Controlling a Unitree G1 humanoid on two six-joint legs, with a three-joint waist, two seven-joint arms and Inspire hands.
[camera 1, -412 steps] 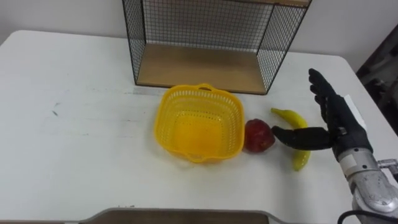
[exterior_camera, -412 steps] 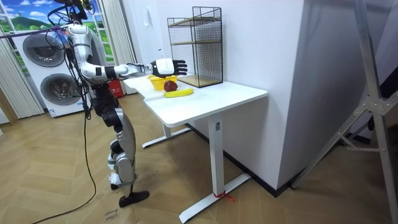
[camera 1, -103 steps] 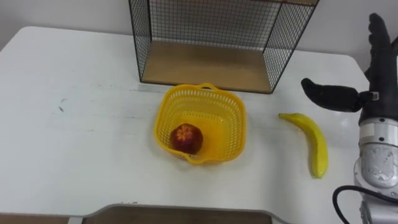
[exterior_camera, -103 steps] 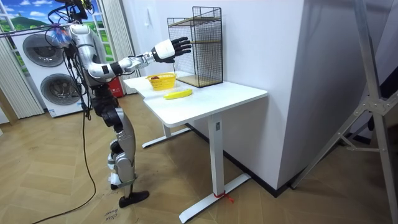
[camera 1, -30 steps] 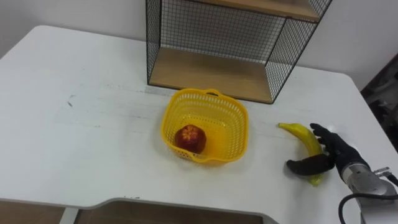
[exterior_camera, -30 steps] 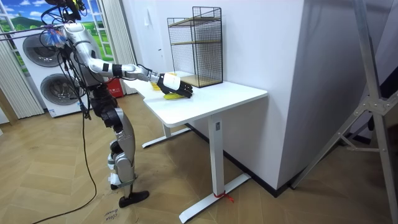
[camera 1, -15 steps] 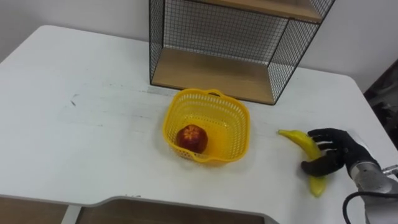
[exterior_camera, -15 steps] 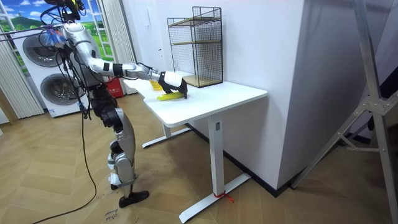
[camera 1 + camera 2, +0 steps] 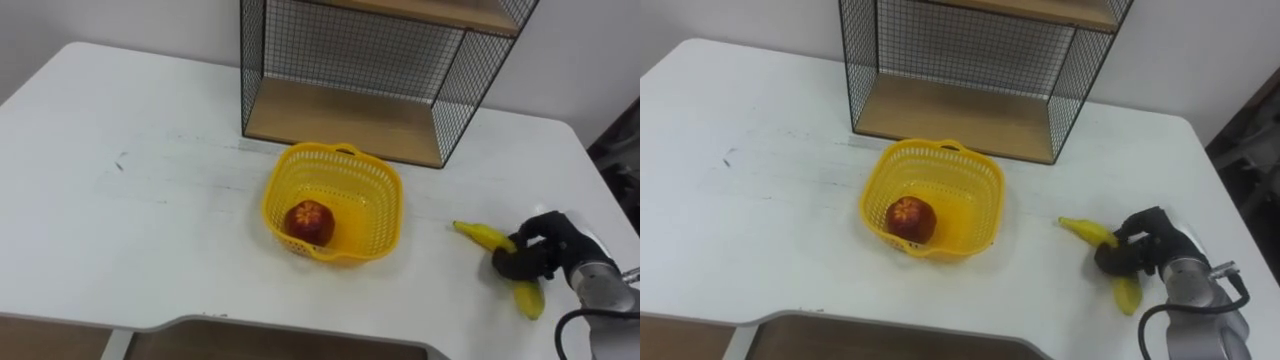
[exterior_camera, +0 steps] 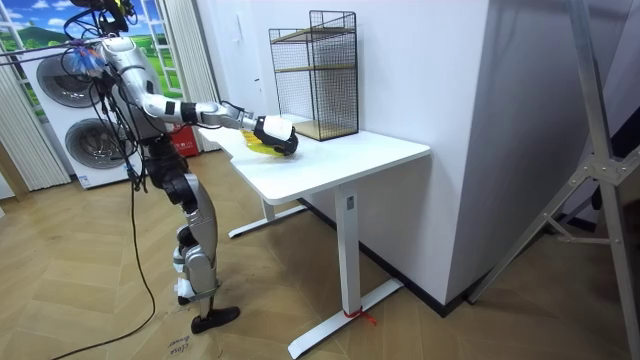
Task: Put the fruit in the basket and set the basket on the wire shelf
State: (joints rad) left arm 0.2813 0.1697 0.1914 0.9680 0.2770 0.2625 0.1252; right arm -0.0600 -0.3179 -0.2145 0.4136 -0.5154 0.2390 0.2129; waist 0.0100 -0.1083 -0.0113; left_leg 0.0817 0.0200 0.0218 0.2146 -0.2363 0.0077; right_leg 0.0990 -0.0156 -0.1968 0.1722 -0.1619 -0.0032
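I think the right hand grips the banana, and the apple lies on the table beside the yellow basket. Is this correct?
Not quite: the apple lies inside the yellow basket, as the left eye view shows. The rest holds: the right hand grips the banana.

Black right hand (image 9: 545,252) on a silver-grey metal wrist — a black cable loop just below.
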